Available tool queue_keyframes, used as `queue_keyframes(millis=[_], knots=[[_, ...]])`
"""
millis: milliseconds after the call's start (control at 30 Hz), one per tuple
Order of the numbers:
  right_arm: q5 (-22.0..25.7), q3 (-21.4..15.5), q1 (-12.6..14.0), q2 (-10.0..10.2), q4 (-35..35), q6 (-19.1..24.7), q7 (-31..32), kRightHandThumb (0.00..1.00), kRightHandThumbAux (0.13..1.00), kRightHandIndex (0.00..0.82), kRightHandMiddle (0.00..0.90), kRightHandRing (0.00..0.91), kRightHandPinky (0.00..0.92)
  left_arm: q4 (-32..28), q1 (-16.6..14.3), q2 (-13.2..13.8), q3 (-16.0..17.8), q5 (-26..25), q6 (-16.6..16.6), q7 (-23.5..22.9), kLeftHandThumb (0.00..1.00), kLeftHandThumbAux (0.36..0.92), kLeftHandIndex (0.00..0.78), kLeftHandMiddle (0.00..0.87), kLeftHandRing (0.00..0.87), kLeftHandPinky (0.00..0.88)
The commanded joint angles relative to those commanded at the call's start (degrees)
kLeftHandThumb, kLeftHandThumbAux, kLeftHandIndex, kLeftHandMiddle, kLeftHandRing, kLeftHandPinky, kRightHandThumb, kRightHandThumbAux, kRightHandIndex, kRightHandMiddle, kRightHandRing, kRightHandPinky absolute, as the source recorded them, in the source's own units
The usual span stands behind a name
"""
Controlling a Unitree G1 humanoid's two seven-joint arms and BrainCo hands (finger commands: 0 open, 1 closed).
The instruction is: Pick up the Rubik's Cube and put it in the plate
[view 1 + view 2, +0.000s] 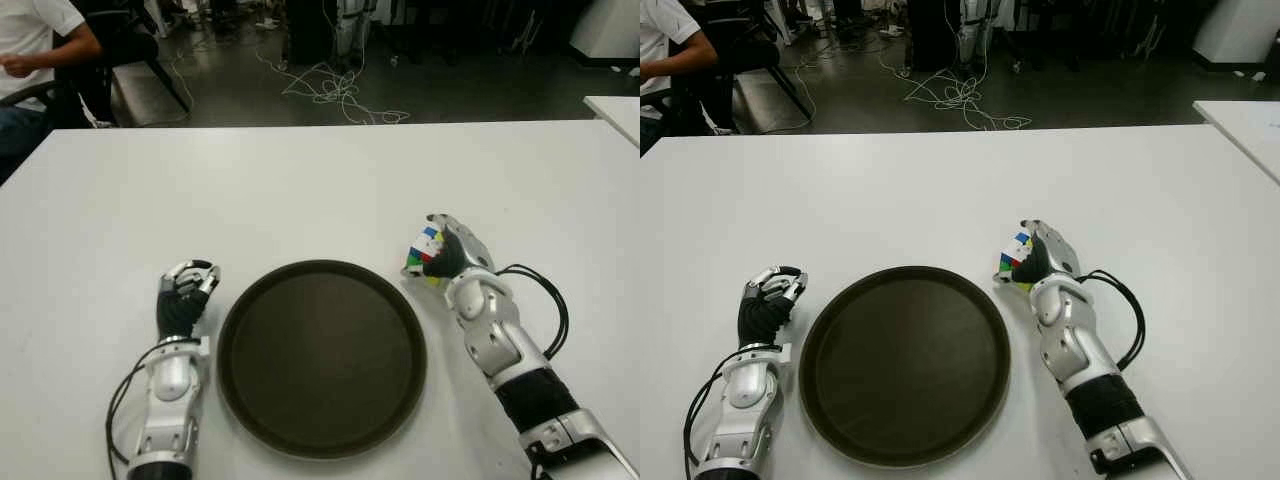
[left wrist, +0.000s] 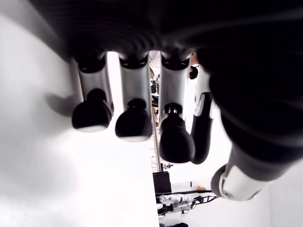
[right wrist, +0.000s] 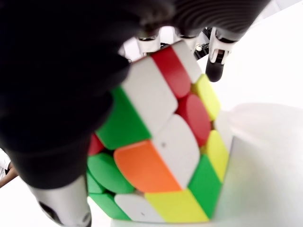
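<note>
The Rubik's Cube [image 1: 424, 255] is just right of the round dark plate [image 1: 322, 356], near its upper right rim. My right hand [image 1: 450, 255] is open around the cube, and in the right wrist view the cube [image 3: 163, 151] is close to the palm with fingers [image 3: 218, 56] spread beyond it. Whether the cube is lifted off the white table I cannot tell. My left hand [image 1: 185, 290] shows left of the plate with its fingers [image 2: 135, 123] curled and nothing in them.
The white table [image 1: 300, 190] stretches far ahead. A second table corner [image 1: 615, 110] is at the far right. A seated person [image 1: 30, 50] is at the far left beyond the table, with cables [image 1: 335, 95] on the floor.
</note>
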Motion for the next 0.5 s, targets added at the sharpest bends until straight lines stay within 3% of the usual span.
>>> queue_keyframes(millis=[500], knots=[[0.6,0.0,1.2,-0.1,-0.1,0.7,1.3,0.000,0.810,0.000,0.000,0.010,0.048,0.7,-0.5,0.2,0.5,-0.9,-0.7,-0.5,0.716,0.700,0.445,0.819,0.828,0.816]])
